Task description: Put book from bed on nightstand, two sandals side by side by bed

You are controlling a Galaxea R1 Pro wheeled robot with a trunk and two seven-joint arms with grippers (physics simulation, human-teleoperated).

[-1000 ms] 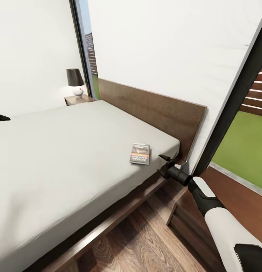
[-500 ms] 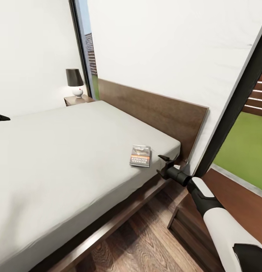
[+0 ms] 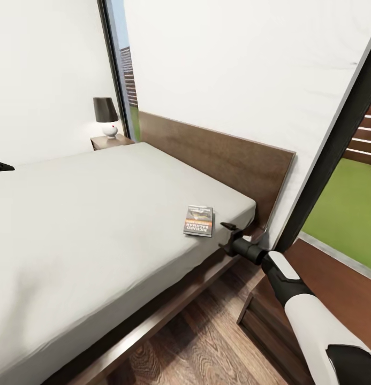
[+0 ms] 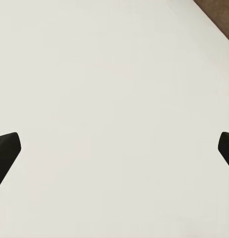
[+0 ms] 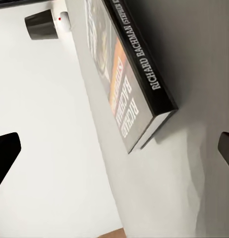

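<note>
Right hand (image 3: pixel 226 237) has crept in toward the book (image 3: pixel 199 220) over the last second, now just beside its near edge at the mattress edge; camera shifted slightly too.

Head view: book lies flat on the bed (image 3: pixel 99 214), near the mattress corner by the headboard (image 3: pixel 217 158), close to the side edge facing the robot. Orange band and white lettering visible on the cover. Right arm reaches in low from the floor side, hand fingers spread, one above the mattress edge, one below; not touching the book as far as I can tell. Left hand (image 3: pixel 0 168) is a dark tip at the far left of the view, over the mattress; can't tell its state from here. Far nightstand (image 3: pixel 111 141) sits beyond the bed's far corner, lamp (image 3: pixel 106 116) on it. Second nightstand (image 3: pixel 271 315) is under the right arm, beside the bed.

Left wrist view: left fingertips (image 4: pixel 5 151) wide apart, plain mattress beyond, nothing between them.

Right wrist view: right fingertips (image 5: pixel 4 156) wide apart, book (image 5: pixel 132 74) ahead between them, spine reading "RICHARD BACHMAN", lying flat on the mattress. Lamp (image 5: pixel 47 24) visible far behind.
</note>
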